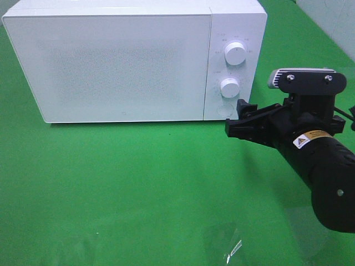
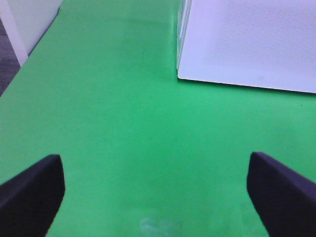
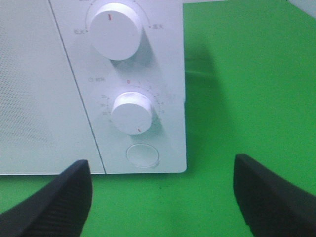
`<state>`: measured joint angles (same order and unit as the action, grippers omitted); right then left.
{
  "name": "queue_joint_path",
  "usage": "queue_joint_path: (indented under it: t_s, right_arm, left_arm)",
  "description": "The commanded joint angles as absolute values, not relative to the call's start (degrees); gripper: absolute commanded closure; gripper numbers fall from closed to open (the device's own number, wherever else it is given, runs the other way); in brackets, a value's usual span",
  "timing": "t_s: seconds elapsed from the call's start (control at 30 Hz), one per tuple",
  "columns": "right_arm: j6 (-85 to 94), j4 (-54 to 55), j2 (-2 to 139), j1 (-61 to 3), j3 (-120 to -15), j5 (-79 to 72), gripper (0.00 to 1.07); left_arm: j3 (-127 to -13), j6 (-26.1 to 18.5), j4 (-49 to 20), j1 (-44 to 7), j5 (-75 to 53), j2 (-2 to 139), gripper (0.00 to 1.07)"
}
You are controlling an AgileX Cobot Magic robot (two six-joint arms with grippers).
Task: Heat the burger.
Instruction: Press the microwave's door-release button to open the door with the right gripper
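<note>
The burger is not in view in any frame. A white microwave [image 1: 111,61] stands at the back of the green table with its door shut; it also shows in the left wrist view [image 2: 247,44] and the right wrist view [image 3: 49,98]. Its panel has an upper knob [image 1: 236,54], a lower knob [image 1: 229,87] and a round button [image 1: 224,111]. My right gripper [image 1: 239,119] is open and empty, just in front of the panel, near the button [image 3: 142,154] and lower knob [image 3: 132,112]. My left gripper [image 2: 158,192] is open and empty over bare cloth, left of the microwave.
Green cloth [image 1: 138,183] covers the table. A shiny reflective patch [image 1: 233,249] lies near the front edge. The table's left edge and a white wall [image 2: 19,24] show in the left wrist view. A tiled wall [image 1: 333,22] stands at the back right.
</note>
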<state>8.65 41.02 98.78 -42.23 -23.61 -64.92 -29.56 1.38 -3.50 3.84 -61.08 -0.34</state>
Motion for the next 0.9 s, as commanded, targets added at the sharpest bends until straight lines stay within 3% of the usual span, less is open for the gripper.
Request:
queue_joint_path:
  t_s: [0.03, 0.27, 0.43, 0.57, 0.63, 0.67, 0.7, 0.73, 0.77, 0.8, 0.83, 0.87, 0.9]
  right_arm:
    - [9.3, 42.1, 99.6, -43.4, -26.1, -64.7, 0.31]
    - [7.6, 42.4, 99.6, -43.5, -27.3, -62.7, 0.32]
    - [-7.5, 46.6, 99.6, -43.5, -27.3, -59.3, 0.37]
    - [-23.3, 46.5, 99.6, -43.5, -27.3, -57.8, 0.50]
    - [-37.5, 46.2, 99.6, -43.5, -27.3, -56.5, 0.66]
    - [-37.5, 46.2, 99.6, -43.5, -27.3, -56.5, 0.66]
    - [-45.1, 45.8, 99.6, -43.5, -27.3, -55.8, 0.78]
    - [-45.1, 45.8, 99.6, -43.5, -27.3, -55.8, 0.78]
    - [-51.7, 45.6, 99.6, -43.5, -27.3, -55.0, 0.89]
    - [-51.7, 45.6, 99.6, -43.5, -27.3, -55.0, 0.89]
    - [-58.7, 45.0, 99.6, -43.5, -27.3, -54.6, 0.98]
    - [-58.7, 45.0, 99.6, -43.5, -27.3, -54.6, 0.98]
    - [-64.4, 43.7, 99.6, -43.5, -27.3, -54.5, 1.06]
  left_arm:
    - [-29.6, 1.3, -3.6, 3.9, -61.3, -0.6, 0.15]
    - [-29.6, 1.3, -3.6, 3.9, -61.3, -0.6, 0.15]
    - [-29.6, 1.3, -3.6, 3.9, -61.3, -0.6, 0.15]
    - [-29.6, 1.3, -3.6, 3.9, -61.3, -0.6, 0.15]
    - [-29.6, 1.3, -3.6, 3.9, -61.3, -0.6, 0.15]
    - [-29.6, 1.3, -3.6, 3.9, -61.3, -0.6, 0.15]
    - [-29.6, 1.3, -3.6, 3.9, -61.3, -0.6, 0.15]
    - [-29.6, 1.3, -3.6, 3.9, -61.3, -0.6, 0.15]
    - [-29.6, 1.3, -3.6, 3.9, -61.3, -0.6, 0.15]
    - [-29.6, 1.3, -3.6, 3.9, -61.3, -0.6, 0.15]
    - [-29.6, 1.3, -3.6, 3.9, -61.3, -0.6, 0.15]
    - [-29.6, 1.3, -3.6, 3.9, -61.3, -0.6, 0.15]
    - [-29.6, 1.3, -3.6, 3.9, -61.3, -0.6, 0.15]
